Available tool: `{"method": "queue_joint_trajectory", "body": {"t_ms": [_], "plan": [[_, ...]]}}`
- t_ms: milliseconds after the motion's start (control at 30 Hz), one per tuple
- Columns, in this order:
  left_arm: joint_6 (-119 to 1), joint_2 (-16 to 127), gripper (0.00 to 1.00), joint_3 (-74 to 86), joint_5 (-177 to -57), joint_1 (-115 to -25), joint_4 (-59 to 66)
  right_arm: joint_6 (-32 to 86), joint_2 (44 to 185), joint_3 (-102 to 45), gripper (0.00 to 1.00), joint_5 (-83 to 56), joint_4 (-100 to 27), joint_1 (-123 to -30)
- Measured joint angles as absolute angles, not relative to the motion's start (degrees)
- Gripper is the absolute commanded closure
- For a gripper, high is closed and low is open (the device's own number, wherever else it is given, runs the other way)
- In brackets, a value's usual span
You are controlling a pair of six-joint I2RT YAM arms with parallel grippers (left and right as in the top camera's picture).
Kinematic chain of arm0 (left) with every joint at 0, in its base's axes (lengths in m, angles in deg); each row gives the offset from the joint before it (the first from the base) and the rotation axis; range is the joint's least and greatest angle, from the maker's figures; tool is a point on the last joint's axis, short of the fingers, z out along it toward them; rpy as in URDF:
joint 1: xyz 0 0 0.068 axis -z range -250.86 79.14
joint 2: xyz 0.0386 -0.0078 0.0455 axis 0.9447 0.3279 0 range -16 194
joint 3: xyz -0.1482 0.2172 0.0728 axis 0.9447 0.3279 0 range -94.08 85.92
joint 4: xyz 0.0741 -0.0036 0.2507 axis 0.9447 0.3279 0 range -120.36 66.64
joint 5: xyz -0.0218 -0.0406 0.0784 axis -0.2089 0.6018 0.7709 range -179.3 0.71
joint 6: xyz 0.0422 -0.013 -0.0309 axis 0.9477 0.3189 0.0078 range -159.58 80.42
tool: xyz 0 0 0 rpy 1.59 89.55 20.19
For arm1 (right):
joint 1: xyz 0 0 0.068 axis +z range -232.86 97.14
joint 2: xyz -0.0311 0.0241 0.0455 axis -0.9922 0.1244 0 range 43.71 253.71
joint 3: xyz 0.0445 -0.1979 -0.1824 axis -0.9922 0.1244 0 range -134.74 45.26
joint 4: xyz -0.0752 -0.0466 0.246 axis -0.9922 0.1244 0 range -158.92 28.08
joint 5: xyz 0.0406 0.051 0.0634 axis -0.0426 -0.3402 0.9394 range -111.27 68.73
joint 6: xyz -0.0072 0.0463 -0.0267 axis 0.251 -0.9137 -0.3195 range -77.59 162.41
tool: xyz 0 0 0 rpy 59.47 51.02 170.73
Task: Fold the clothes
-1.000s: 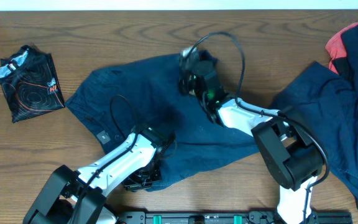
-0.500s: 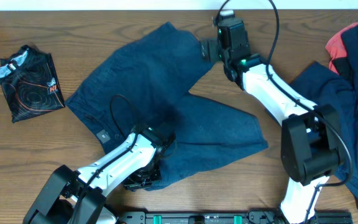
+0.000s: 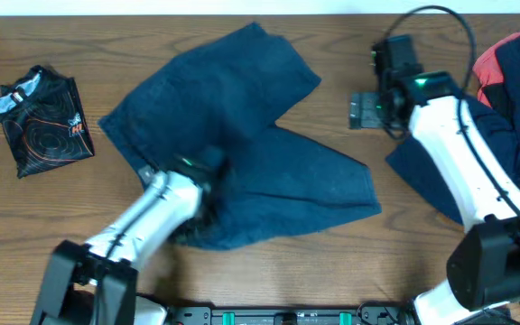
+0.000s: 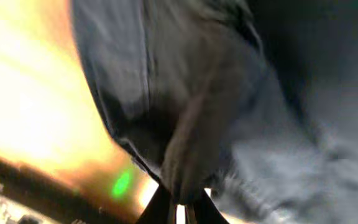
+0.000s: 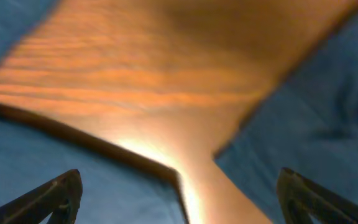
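Note:
Dark navy denim-like shorts (image 3: 251, 135) lie spread across the middle of the table, one leg toward the far edge and one toward the right. My left gripper (image 3: 199, 212) is shut on a bunched fold of the shorts' near edge. In the left wrist view the gripper (image 4: 179, 210) pinches dark cloth (image 4: 216, 112) that hangs up from it. My right gripper (image 3: 366, 110) hovers open over bare wood between the shorts and a navy pile (image 3: 513, 171). The right wrist view shows its fingertips (image 5: 61, 196) wide apart with nothing between them.
A red piece (image 3: 490, 65) shows under the navy pile at the far right. A small black line-printed garment (image 3: 41, 122) lies folded at the far left. Bare wooden table (image 3: 377, 262) runs along the near edge, right of the shorts.
My right gripper has let go of the shorts' leg, opened and swung right, off the shorts. The leg now lies flat toward the far edge. My left gripper has drawn its fold farther in.

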State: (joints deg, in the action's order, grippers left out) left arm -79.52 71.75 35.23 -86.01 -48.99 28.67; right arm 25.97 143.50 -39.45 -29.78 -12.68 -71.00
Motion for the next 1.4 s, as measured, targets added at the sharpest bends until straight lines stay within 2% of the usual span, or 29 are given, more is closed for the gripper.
{"method": "queue_joint_trajectory", "body": {"t_ms": [200,233,333,400,433,733,900,1133,1400], "plan": [[-73.7,71.7,0.93,24.1,-84.9,-64.4,27.5,24.6,142.7,-39.4,0.01,-26.8,-6.0,-74.3],[-72.9,71.7,0.88,23.1,-85.4,-66.0,27.8,24.6,142.6,-39.4,0.01,-25.6,-5.2,-74.5],[-70.7,71.7,0.43,22.0,-87.8,-68.6,30.6,24.7,142.5,-39.4,0.01,-21.8,-2.5,-74.7],[-70.3,71.7,0.25,22.1,-89.2,-68.9,33.8,25.0,142.5,-39.4,0.01,-20.1,-0.9,-74.5],[-69.8,71.7,0.19,22.0,-89.7,-68.8,35.6,25.2,142.5,-39.4,0.01,-19.5,-0.5,-74.3],[-70.9,71.7,0.17,22.1,-92.0,-68.8,45.1,25.4,142.0,-39.3,0.01,-12.6,1.9,-71.9],[-73.2,71.0,0.19,26.3,-96.1,-68.8,38.3,18.8,140.2,-34.0,0.01,-6.0,-0.7,-71.6],[-78.5,67.8,0.22,37.4,-99.6,-68.8,26.4,7.1,130.9,-13.8,0.01,2.8,-14.8,-68.8],[-81.9,61.5,0.22,42.4,-99.8,-68.8,18.6,-6.2,120.1,3.5,0.03,5.4,-26.3,-65.9]]}}
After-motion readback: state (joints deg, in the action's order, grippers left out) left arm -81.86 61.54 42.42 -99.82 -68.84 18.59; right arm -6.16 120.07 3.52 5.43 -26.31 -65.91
